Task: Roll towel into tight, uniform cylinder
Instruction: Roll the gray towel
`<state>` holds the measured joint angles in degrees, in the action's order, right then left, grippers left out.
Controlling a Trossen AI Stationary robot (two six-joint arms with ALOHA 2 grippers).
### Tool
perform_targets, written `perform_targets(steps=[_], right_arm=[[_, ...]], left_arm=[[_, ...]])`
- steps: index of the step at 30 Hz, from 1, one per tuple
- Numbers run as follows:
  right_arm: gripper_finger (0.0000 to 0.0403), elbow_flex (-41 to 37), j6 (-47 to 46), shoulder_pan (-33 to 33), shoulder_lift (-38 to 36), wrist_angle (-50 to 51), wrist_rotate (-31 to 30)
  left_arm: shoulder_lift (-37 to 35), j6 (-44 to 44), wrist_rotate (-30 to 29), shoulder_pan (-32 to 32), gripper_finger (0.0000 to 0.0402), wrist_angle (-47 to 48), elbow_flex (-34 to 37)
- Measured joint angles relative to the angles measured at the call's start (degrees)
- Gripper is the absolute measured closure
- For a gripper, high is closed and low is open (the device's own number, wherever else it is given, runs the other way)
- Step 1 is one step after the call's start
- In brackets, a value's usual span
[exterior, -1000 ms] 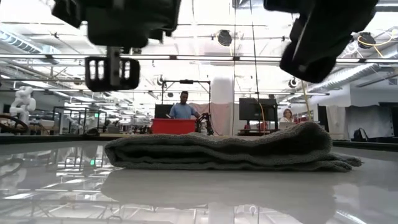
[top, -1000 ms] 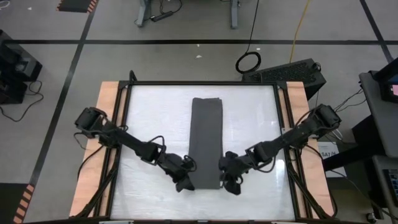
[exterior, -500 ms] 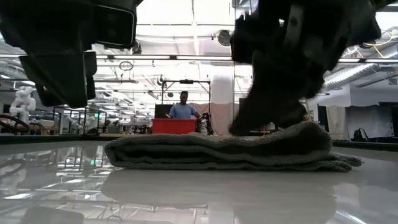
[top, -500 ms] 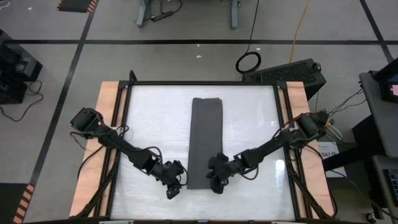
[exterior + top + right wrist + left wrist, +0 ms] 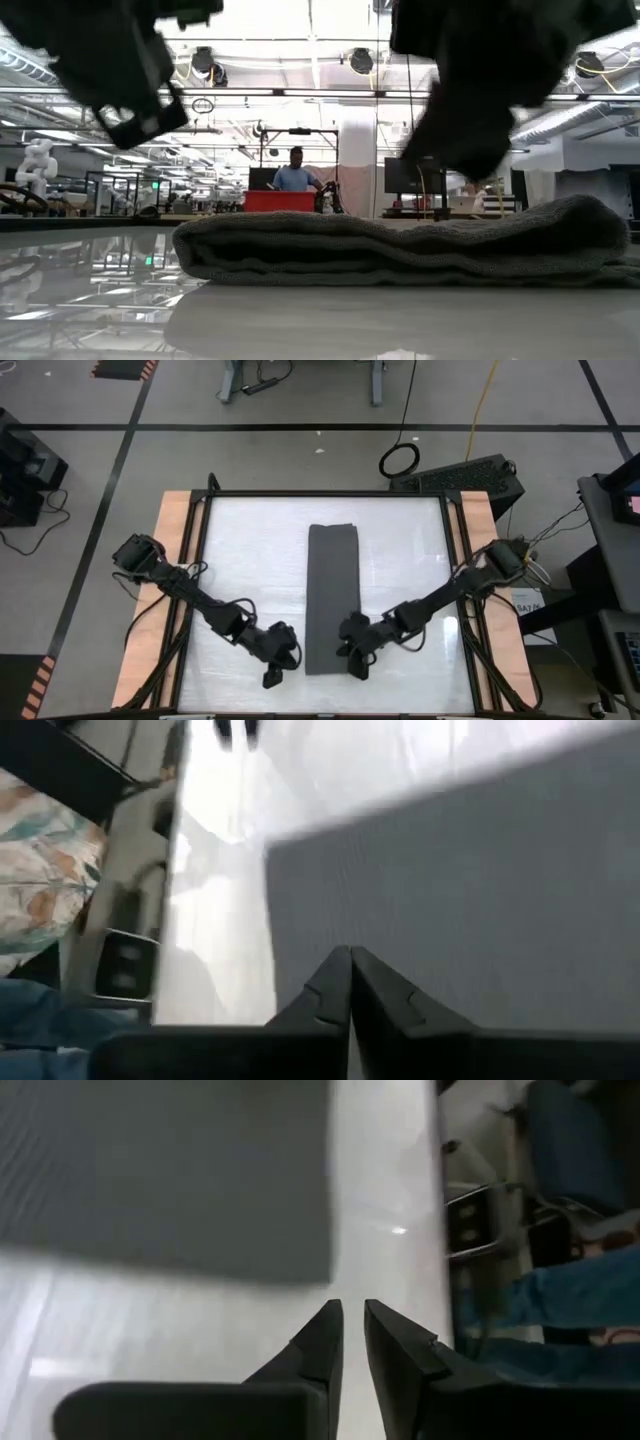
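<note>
The towel (image 5: 332, 600) is a long dark grey folded strip lying flat on the white table (image 5: 240, 560), running from far to near. In the low view its near end (image 5: 400, 250) is a thick stack of layers. My left gripper (image 5: 270, 678) hovers over bare table just left of the towel's near left corner (image 5: 315, 1265). It is all but shut, with only a sliver between its tips (image 5: 353, 1312) and nothing in it. My right gripper (image 5: 358, 668) is shut and slants down over the towel's near right corner (image 5: 285, 850). My right gripper (image 5: 350, 955) points its shut fingers slanting down at the towel's top face (image 5: 400, 920), close to the near right corner. Its dark tip (image 5: 458, 165) seems to stand a little above the cloth in the low view. I cannot tell whether it touches.
Wooden rails (image 5: 172, 560) run along the table's left and right sides. A black box (image 5: 470, 472) lies on the floor beyond the far right corner. A person (image 5: 295, 172) stands behind a red box (image 5: 280, 202) far off in the room. A leg in blue trousers (image 5: 570, 1290) shows past the table's edge.
Both grippers have moved toward the table's near edge. My left one has rolled about its own axis. My right one came down onto the towel's near end. The whole towel has slid a little toward the near edge, still flat and folded.
</note>
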<state>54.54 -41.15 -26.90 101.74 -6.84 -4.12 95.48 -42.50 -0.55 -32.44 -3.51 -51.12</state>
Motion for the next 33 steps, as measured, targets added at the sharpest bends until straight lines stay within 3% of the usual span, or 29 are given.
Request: perform_targets(steps=[3, 7, 11, 15, 19, 25, 33], right_arm=[[0.0380, 0.04, 10.70, 0.11, -5.00, 6.18, 3.87], [0.0311, 0.02, 23.18, -2.49, -8.78, 21.89, 7.52], [0.0218, 0.00, 32.06, -5.02, -8.14, 28.53, 1.70], [0.0126, -0.02, 34.48, -6.84, -6.56, 26.67, -5.12], [0.0062, 0.02, 37.97, -9.32, -4.23, 23.35, -8.19], [0.0025, 0.09, 43.84, -12.72, 1.00, 20.41, -10.04], [0.0025, 0.26, 44.25, -14.03, 1.97, 20.82, -17.68]], left_arm=[[0.00, 3.96, -0.10, -0.72, 0.0324, -3.66, -0.01], [0.00, 7.55, -2.92, -1.37, 0.0267, -3.97, -0.05], [0.00, 18.93, -6.56, -2.22, 0.0210, -3.58, -0.05], [0.00, 29.57, -8.79, -2.50, 0.0173, -2.33, -0.27], [0.38, 40.06, -10.07, -2.59, 0.0159, -0.34, -1.98], [3.80, 50.32, -10.22, -2.52, 0.0157, 0.94, -4.16], [6.85, 48.93, -12.13, -1.11, 0.0157, 1.68, -4.38]])
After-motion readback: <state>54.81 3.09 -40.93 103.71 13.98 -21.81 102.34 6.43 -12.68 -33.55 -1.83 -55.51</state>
